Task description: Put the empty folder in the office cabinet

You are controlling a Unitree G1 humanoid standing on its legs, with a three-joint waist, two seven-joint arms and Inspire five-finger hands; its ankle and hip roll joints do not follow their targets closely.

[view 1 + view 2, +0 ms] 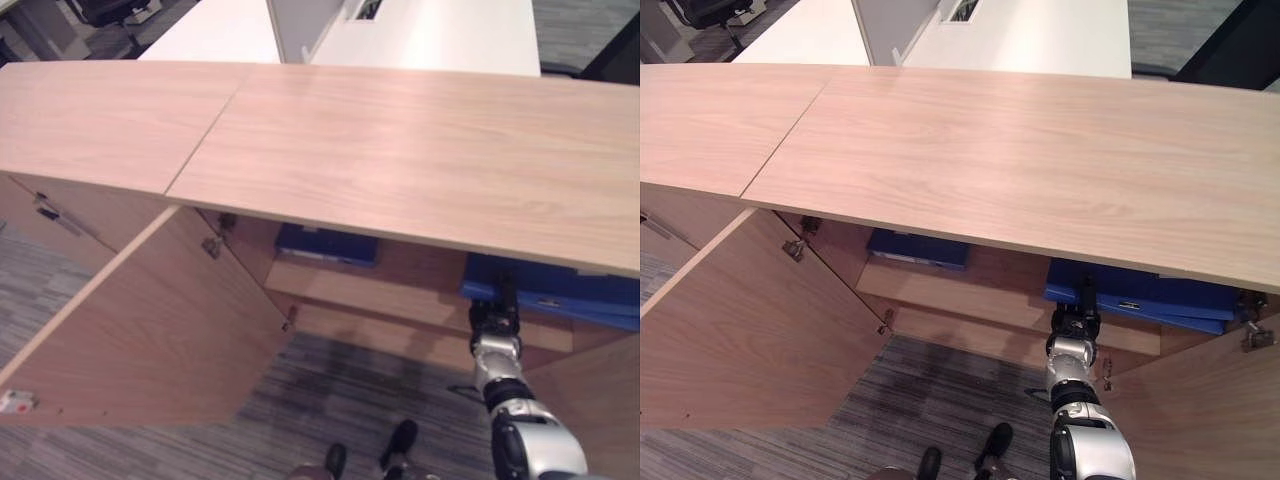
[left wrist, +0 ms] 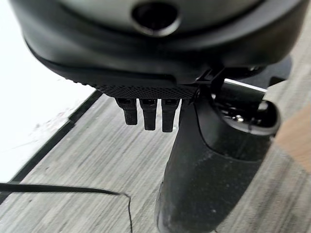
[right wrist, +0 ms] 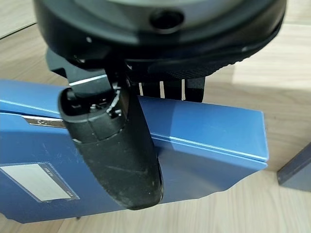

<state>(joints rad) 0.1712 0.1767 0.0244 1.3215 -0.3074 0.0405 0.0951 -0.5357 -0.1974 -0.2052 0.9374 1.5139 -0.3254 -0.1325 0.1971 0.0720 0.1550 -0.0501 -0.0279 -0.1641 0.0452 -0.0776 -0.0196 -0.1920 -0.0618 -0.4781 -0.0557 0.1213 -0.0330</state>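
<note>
Open cabinet [image 1: 940,150]: blue folder [image 3: 209,131] on shelf, right hand [image 3: 114,145] on it.

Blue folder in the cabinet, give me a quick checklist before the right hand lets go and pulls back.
1. Cabinet door open: ok.
2. Blue folder inside the cabinet, lying on the shelf: ok.
3. Right hand on the folder, thumb over its top face: ok; fingers behind its far edge, grip cannot tell.
4. Folder clear of the second blue folder further left: ok.
5. Left hand idle over the floor, holding nothing: ok.
</note>
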